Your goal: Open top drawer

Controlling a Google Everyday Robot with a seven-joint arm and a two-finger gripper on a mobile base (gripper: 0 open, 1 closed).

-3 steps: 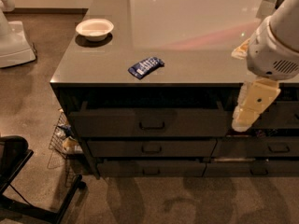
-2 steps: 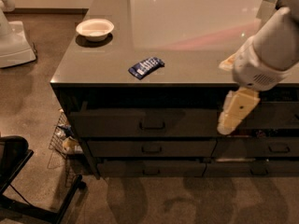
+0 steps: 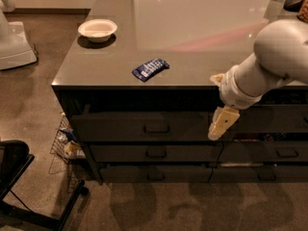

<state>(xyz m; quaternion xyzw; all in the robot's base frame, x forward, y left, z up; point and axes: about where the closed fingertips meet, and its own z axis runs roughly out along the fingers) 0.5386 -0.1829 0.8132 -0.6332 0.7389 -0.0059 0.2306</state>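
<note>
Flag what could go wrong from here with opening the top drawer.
1. The gripper hangs right of the handle on the top drawer, near the seam with the right-hand stack; it might catch the wrong front.
2. The blue packet lies near the front edge of the counter; the arm could brush it off.

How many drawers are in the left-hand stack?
3: the top drawer, a middle drawer below it, a bottom drawer lowest. The gripper hangs at the top drawer's right end; none seems hidden.
</note>
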